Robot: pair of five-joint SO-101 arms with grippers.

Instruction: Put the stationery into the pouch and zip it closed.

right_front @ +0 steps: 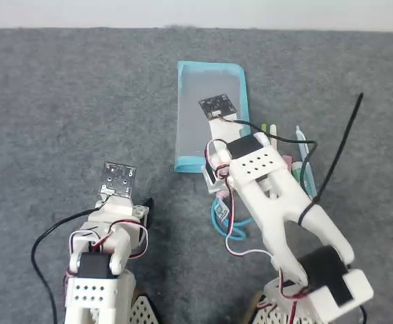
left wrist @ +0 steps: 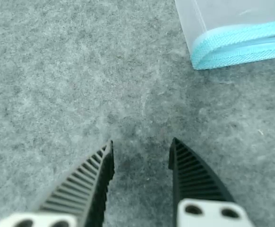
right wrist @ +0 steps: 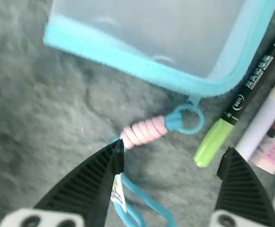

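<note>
Grey felt mat (right_front: 61,101) carries the translucent pouch (right_front: 210,115) with blue trim, and the pens (right_front: 300,138) lie just beside its long edge, not yet inside. Right gripper (right wrist: 174,152) hangs wide open and empty just beside the pouch's corner, the pink zip pull (right wrist: 144,131) just off 1 jaw tip and the green marker (right wrist: 222,130) ending between the jaws nearer the other, so I judge a good grasp needs a sideways shift until 1 item alone sits centred, then a straight descent before closing. Left gripper (left wrist: 142,149) sits apart from the pouch, jaws partly open, holding nothing
</note>
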